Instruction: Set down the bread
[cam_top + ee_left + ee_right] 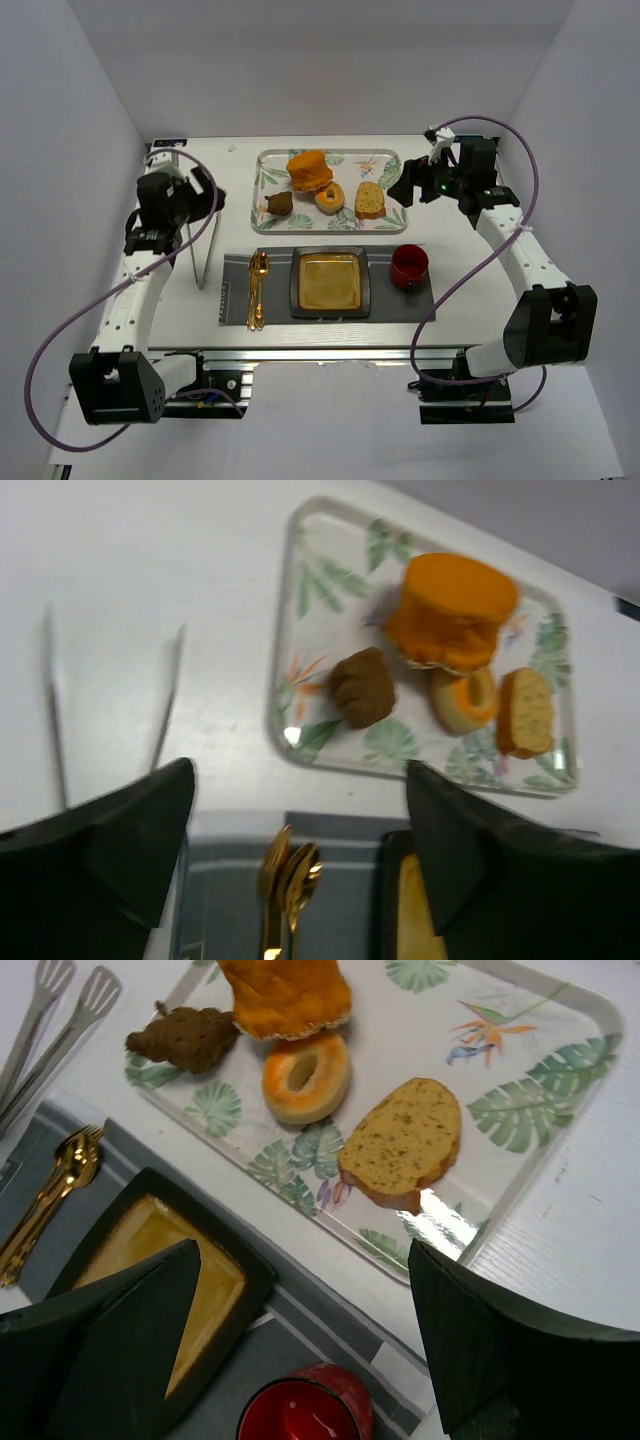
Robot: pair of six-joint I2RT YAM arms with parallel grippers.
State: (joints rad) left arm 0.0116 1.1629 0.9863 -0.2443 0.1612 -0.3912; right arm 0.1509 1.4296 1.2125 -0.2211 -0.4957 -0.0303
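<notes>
We see the bread [402, 1143] lying on the leaf-print tray [420, 1030], just right of centre in the right wrist view; left hand [298, 775] and right hand [304, 1248] both spread wide

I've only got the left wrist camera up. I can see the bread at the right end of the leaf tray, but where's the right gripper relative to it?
Observer: The right gripper hangs open near the right end of the tray, close to the bread but not touching it.
Operator: Okay. I only see a corner of the plate. Is anything on it?
Observer: No, the square dark plate has nothing on it in the top view.
</notes>
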